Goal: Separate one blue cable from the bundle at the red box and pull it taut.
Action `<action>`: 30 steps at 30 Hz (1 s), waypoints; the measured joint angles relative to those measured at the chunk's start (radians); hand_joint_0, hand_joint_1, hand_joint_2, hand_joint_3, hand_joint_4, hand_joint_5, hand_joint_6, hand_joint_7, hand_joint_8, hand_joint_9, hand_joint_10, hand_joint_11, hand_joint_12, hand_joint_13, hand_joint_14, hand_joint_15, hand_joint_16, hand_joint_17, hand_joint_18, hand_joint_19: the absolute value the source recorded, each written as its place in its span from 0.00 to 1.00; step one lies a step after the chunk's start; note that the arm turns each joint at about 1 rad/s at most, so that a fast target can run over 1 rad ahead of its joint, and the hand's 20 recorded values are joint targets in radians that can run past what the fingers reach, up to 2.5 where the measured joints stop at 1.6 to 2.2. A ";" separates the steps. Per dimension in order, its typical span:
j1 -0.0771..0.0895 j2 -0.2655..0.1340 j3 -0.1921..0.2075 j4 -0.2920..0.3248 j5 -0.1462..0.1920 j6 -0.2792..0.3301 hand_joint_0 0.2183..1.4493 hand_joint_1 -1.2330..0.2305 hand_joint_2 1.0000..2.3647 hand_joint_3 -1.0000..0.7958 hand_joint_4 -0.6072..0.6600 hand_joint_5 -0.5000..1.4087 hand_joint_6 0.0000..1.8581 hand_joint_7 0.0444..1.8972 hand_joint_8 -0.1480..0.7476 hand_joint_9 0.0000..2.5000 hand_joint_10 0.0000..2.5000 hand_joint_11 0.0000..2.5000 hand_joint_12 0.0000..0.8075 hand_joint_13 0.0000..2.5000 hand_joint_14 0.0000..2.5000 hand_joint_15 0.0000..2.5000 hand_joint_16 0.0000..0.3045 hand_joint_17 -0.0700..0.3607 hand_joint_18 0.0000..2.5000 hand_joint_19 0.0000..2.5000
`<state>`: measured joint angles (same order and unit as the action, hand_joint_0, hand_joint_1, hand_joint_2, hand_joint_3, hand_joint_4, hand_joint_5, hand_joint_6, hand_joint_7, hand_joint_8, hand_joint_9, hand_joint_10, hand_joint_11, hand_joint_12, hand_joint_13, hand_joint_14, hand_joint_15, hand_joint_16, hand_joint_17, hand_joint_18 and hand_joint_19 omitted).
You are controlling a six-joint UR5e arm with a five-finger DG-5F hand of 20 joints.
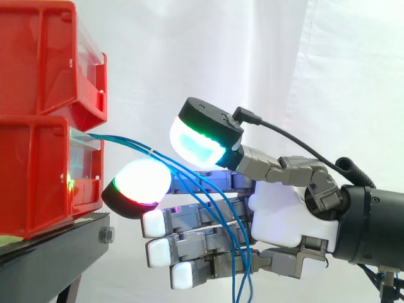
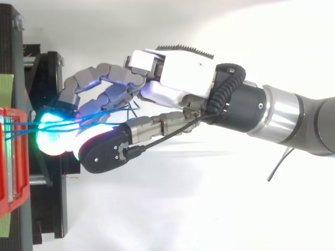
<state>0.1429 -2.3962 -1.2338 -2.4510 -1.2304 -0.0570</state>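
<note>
Blue cables (image 1: 123, 141) trail from the lower red bin (image 1: 35, 177); they drape across the robot hand (image 1: 284, 211). The hand is half open; fingers bent, thumb apart above them.

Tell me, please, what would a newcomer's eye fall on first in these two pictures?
First the big robot hand, glowing white, cyan and red, which reaches from the right toward the red bins in the side view. Next the thin blue cables, which run from the lower red bin at the left, across the hand, and hang below it. The bins rest on a black stand before a white curtain.
</note>
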 measured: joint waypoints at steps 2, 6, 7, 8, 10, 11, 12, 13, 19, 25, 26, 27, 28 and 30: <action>0.000 0.000 0.000 0.000 -0.001 0.000 0.31 0.40 0.00 0.32 0.59 0.16 0.44 0.41 0.48 0.33 0.01 0.28 0.41 0.38 0.01 0.23 0.17 0.43 0.29 0.31; -0.003 0.000 0.000 -0.002 -0.001 0.000 0.31 0.41 0.00 0.33 0.59 0.16 0.45 0.42 0.48 0.34 0.01 0.28 0.41 0.38 0.01 0.23 0.17 0.43 0.29 0.31; -0.003 0.000 0.000 -0.002 -0.002 0.000 0.31 0.42 0.01 0.33 0.58 0.16 0.46 0.42 0.48 0.34 0.01 0.27 0.41 0.38 0.01 0.23 0.17 0.43 0.29 0.31; -0.004 0.000 0.000 -0.002 -0.002 0.000 0.31 0.42 0.01 0.34 0.58 0.16 0.46 0.42 0.49 0.34 0.01 0.27 0.41 0.38 0.01 0.23 0.16 0.42 0.29 0.31; -0.005 0.000 0.000 -0.003 -0.004 -0.001 0.32 0.42 0.01 0.35 0.58 0.16 0.46 0.43 0.48 0.34 0.01 0.27 0.41 0.38 0.01 0.24 0.16 0.42 0.29 0.32; -0.005 0.000 0.000 -0.003 -0.005 0.000 0.32 0.42 0.01 0.36 0.58 0.16 0.47 0.42 0.49 0.34 0.01 0.27 0.41 0.38 0.01 0.24 0.17 0.43 0.29 0.31; -0.005 0.000 0.000 -0.003 -0.006 0.000 0.32 0.42 0.01 0.36 0.58 0.16 0.47 0.43 0.49 0.34 0.01 0.27 0.41 0.38 0.01 0.24 0.17 0.43 0.29 0.31; -0.006 0.000 0.000 -0.004 -0.007 0.000 0.32 0.42 0.01 0.36 0.58 0.16 0.47 0.43 0.49 0.34 0.01 0.28 0.41 0.38 0.01 0.24 0.16 0.42 0.29 0.31; -0.008 0.000 0.000 -0.006 -0.009 0.001 0.32 0.40 0.01 0.38 0.58 0.16 0.48 0.42 0.50 0.35 0.01 0.28 0.42 0.39 0.01 0.24 0.17 0.43 0.30 0.31; -0.010 0.000 0.000 -0.006 -0.009 0.000 0.32 0.39 0.01 0.48 0.57 0.17 0.50 0.43 0.53 0.38 0.01 0.30 0.46 0.42 0.01 0.25 0.19 0.47 0.34 0.30; -0.011 0.000 0.000 -0.006 -0.009 -0.001 0.32 0.39 0.01 0.48 0.57 0.17 0.50 0.43 0.54 0.38 0.01 0.30 0.45 0.42 0.01 0.25 0.19 0.47 0.34 0.30; -0.012 0.000 0.000 -0.006 -0.009 -0.001 0.32 0.39 0.01 0.48 0.58 0.17 0.50 0.43 0.54 0.38 0.01 0.30 0.46 0.42 0.01 0.25 0.19 0.47 0.34 0.30; -0.013 0.000 0.000 -0.006 -0.009 -0.002 0.33 0.38 0.01 0.46 0.58 0.17 0.50 0.43 0.53 0.38 0.01 0.30 0.45 0.42 0.01 0.25 0.19 0.46 0.34 0.30; -0.014 0.000 0.000 -0.006 -0.009 -0.002 0.31 0.39 0.01 0.37 0.58 0.17 0.50 0.45 0.51 0.38 0.01 0.31 0.43 0.42 0.01 0.26 0.17 0.44 0.33 0.31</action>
<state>0.1290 -2.3967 -1.2334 -2.4574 -1.2394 -0.0587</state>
